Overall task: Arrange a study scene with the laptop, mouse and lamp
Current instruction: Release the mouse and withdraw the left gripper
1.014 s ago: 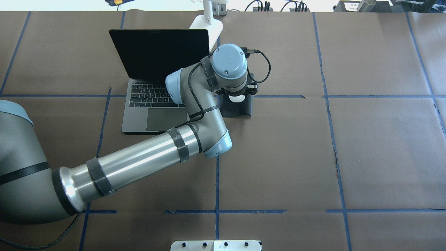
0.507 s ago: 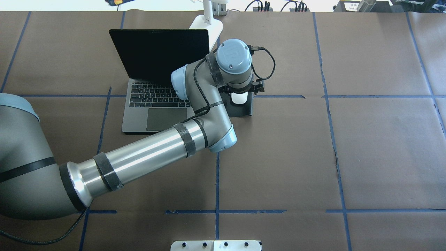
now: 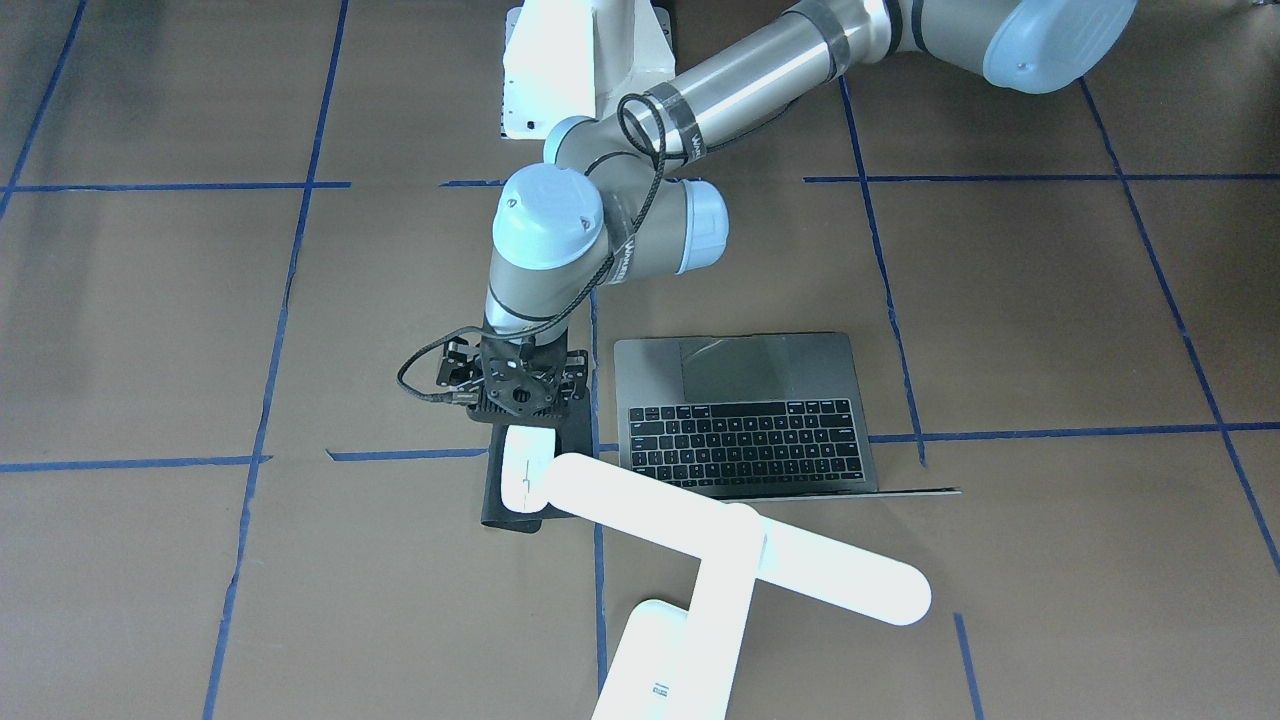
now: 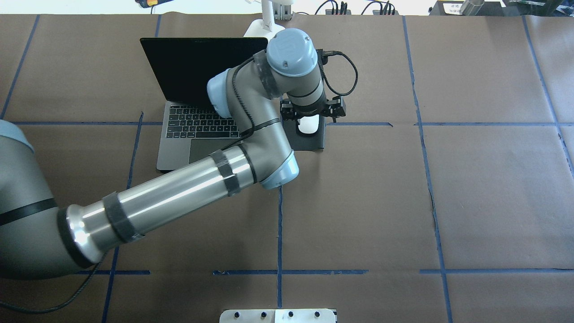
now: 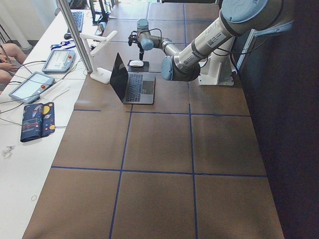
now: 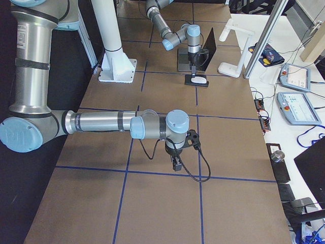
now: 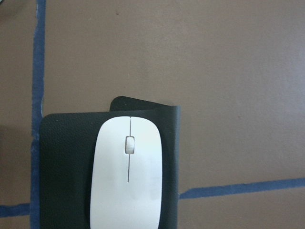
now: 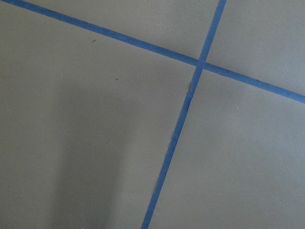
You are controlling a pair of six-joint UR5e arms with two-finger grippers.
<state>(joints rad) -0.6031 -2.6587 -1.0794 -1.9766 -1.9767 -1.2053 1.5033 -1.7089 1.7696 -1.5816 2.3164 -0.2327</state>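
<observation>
The open dark-grey laptop (image 4: 197,150) sits right of centre in the front view (image 3: 745,430), but left of centre as I face the table. The white mouse (image 4: 306,128) lies on a black mat (image 4: 309,142) just right of it and fills the left wrist view (image 7: 126,176). My left gripper (image 4: 310,114) hangs above the mouse, apart from it, and looks open and empty (image 3: 520,392). The white T-shaped lamp (image 3: 740,545) stands behind the laptop, its bar head over the mat's far end. My right gripper (image 6: 176,163) points down over bare table; I cannot tell its state.
The white bolted pedestal (image 3: 560,60) stands at the robot's base. Blue tape lines (image 8: 181,124) cross the brown table cover. Tablets, cables and a patterned case (image 5: 35,119) lie on the white bench beyond the far edge.
My left wrist has lifted up and drawn back from the mouse. The mouse stays on the black mat. Laptop and lamp have not moved.
</observation>
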